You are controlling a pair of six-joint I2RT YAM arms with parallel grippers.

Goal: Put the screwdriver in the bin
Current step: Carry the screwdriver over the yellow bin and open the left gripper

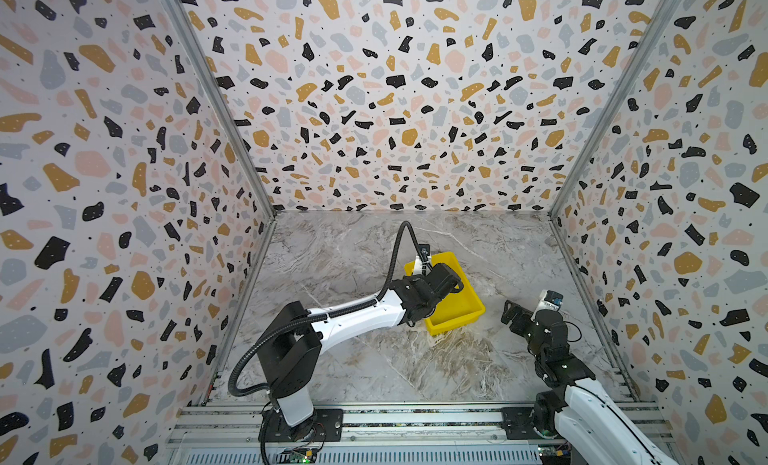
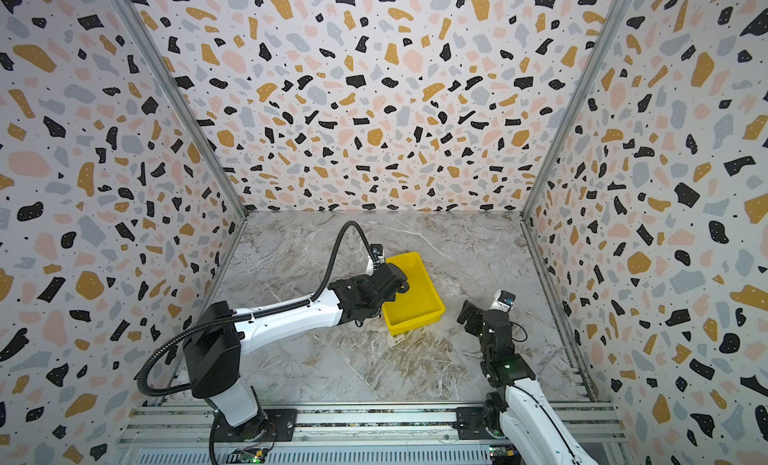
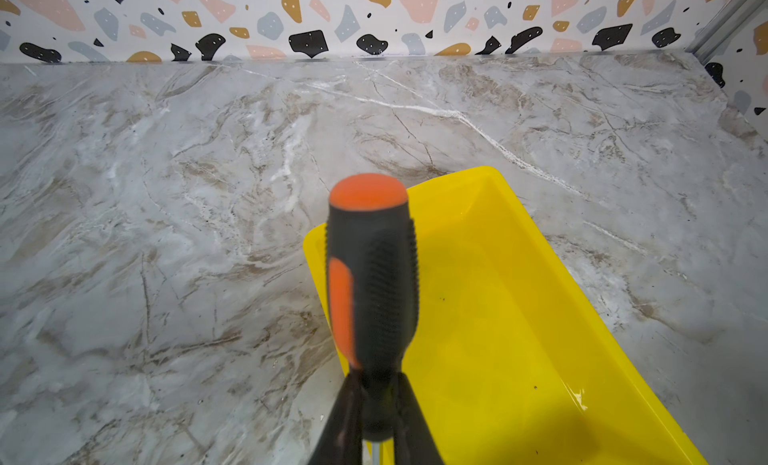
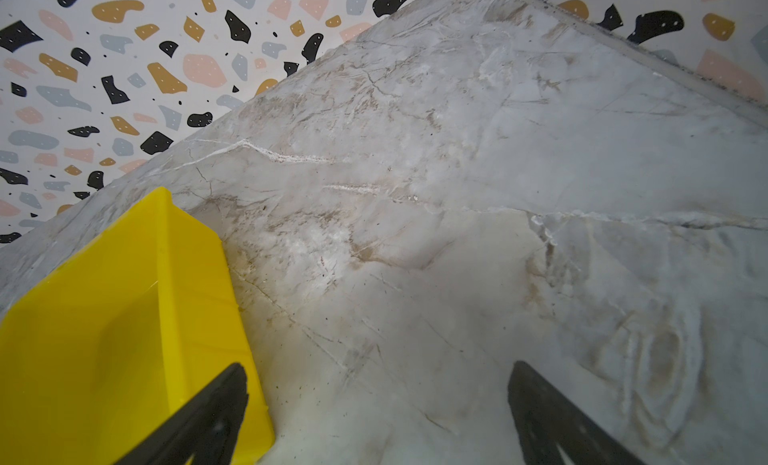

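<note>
Fingers around screwdriver, over bin

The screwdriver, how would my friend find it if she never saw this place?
Find the grey marble tabletop, then the bright yellow plastic bin on it. Over the bin, the left gripper is shut on the screwdriver with the ribbed black handle. Its bright orange cap and side stripe set it apart: nothing else on the table is orange.

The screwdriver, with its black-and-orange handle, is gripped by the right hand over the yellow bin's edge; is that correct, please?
Not quite: it is the left hand that grips the screwdriver, as the left wrist view shows; the right hand is open and empty. The rest holds: black-and-orange handle, over the edge of the yellow bin.
</note>
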